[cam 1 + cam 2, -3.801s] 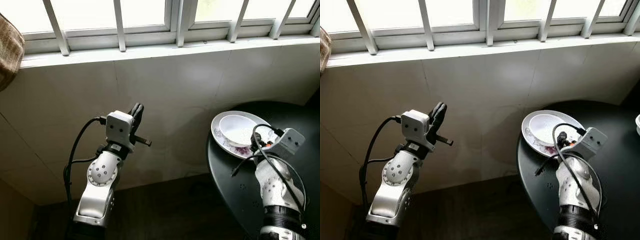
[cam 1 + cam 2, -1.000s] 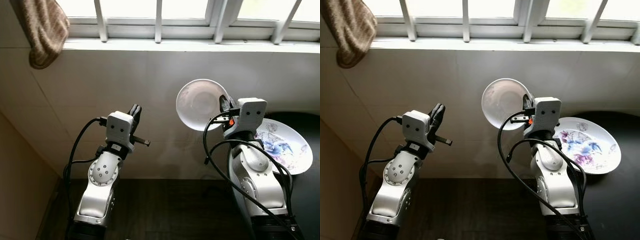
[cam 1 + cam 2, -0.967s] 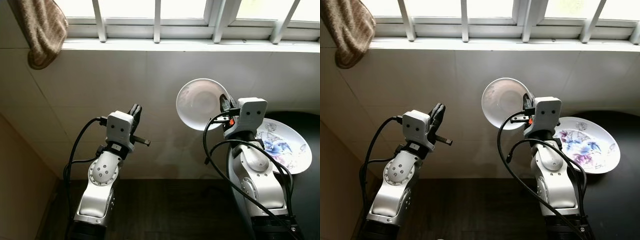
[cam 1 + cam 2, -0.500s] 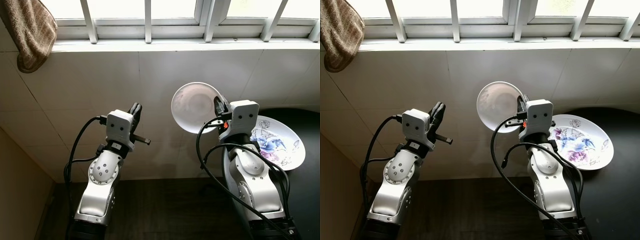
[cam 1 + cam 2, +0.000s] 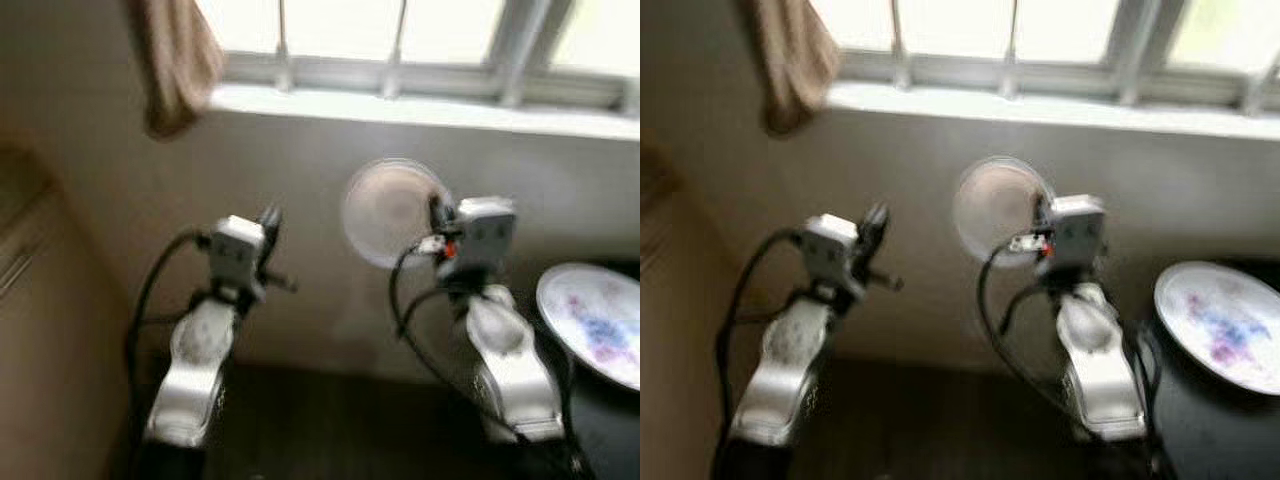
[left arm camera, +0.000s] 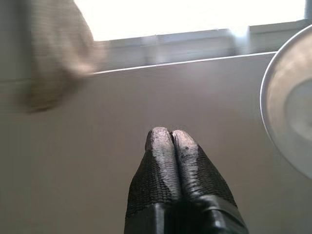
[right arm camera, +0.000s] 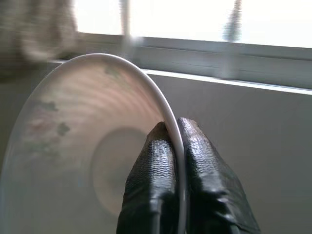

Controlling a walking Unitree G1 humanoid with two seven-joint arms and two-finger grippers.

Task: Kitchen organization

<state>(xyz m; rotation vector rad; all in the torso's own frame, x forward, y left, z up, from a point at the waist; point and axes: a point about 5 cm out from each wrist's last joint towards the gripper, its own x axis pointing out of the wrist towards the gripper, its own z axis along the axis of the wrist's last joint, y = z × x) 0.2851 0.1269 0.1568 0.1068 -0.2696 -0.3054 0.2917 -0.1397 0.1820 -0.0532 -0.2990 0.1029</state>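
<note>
Since half a second ago my head camera has swung, so the whole scene sits further right and is blurred: the brown towel hanging from the window sill is now nearer the middle, and the flowered plate has slid toward the right edge of the picture. My two arms hold the same raised pose as before. My right gripper is lifted in front of the pale wall below the window, its two black fingers pinched shut on the rim of a white bowl. From my right wrist camera, the thin rim runs between the fingers, one finger inside the bowl and one outside. The bowl is held on edge in the air, its hollow facing the camera, at about the height of my wrist housing and well clear of the plate. The flowered plate lies at the near left edge of a dark round table, low on my right. My left gripper is also raised, level with the right one, with its two fingertips pressed together and nothing between them, pointing at the bare wall. The bowl's edge shows beside it in my left wrist view. The blur may be hiding small details on the bowl's surface.
</note>
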